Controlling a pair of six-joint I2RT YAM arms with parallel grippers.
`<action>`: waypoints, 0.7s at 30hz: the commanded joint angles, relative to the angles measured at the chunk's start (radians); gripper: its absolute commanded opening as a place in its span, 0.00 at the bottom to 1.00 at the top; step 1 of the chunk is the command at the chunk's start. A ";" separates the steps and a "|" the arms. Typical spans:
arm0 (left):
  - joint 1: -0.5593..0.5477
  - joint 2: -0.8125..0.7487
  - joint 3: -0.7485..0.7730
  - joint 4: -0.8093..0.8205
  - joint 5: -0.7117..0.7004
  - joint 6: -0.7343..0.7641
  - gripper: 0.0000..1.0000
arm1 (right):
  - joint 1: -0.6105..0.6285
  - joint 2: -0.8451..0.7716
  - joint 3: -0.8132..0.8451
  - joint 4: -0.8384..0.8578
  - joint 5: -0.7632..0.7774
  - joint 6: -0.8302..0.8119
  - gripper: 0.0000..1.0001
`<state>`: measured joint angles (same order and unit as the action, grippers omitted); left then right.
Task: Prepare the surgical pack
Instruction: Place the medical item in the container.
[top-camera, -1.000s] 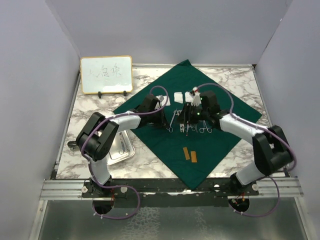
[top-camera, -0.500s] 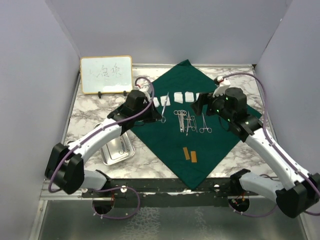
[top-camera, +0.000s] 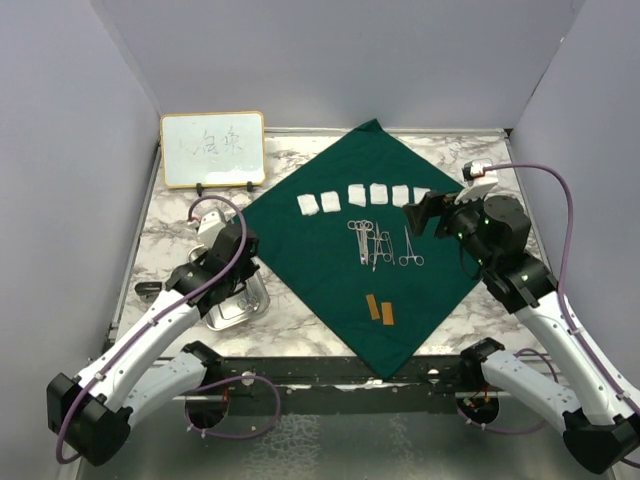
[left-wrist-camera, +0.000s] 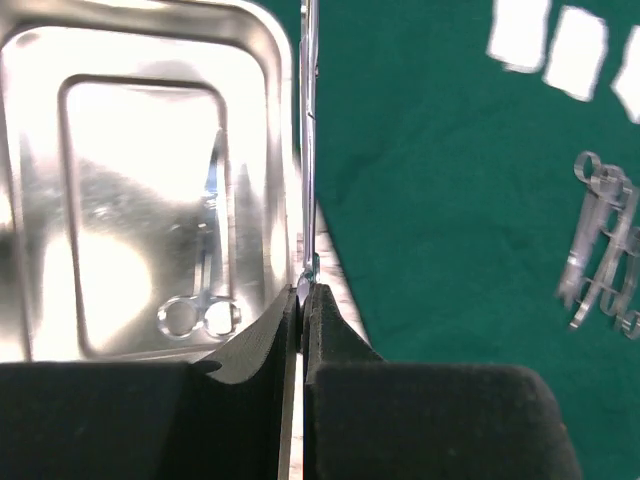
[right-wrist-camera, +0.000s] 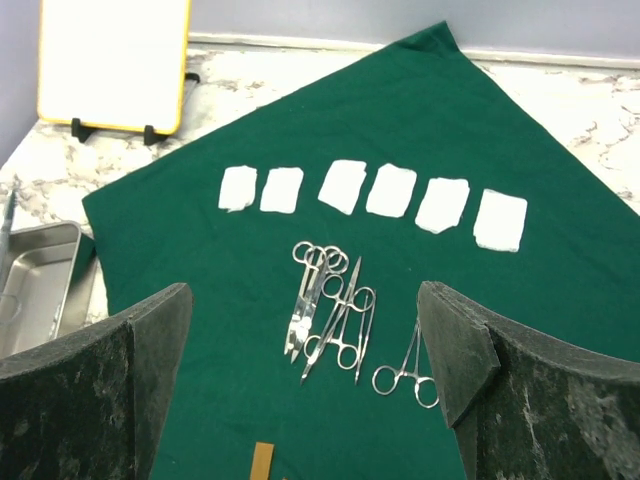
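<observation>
Left of drape (top-camera: 330, 270), over tray (left-wrist-camera: 275, 120) rim, left gripper (left-wrist-camera: 303, 292) clenched on thin instrument (left-wrist-camera: 309, 150); right gripper (right-wrist-camera: 303, 305) released over drape's right side, silver instruments (right-wrist-camera: 325, 305) ahead.

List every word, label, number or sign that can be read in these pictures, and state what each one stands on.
whiteboard: faint handwritten marks, too small and pale to read; in the right wrist view its face is washed out to plain white.
green drape, gauze squares, instruments, steel tray: no text or label shows on any of them.
</observation>
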<state>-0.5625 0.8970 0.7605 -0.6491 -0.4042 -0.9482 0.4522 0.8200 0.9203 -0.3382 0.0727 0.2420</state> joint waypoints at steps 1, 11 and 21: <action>0.009 -0.026 -0.057 -0.103 -0.134 -0.079 0.00 | 0.005 0.007 -0.024 -0.004 0.046 -0.006 0.97; 0.032 -0.009 -0.163 -0.032 -0.011 -0.044 0.00 | 0.005 -0.010 -0.029 -0.007 0.050 -0.006 0.97; 0.062 0.062 -0.242 0.109 0.101 -0.004 0.03 | 0.005 -0.029 -0.036 -0.010 0.054 -0.004 0.97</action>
<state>-0.5114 0.9257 0.5190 -0.6136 -0.3588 -0.9771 0.4522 0.8089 0.8925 -0.3470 0.0944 0.2413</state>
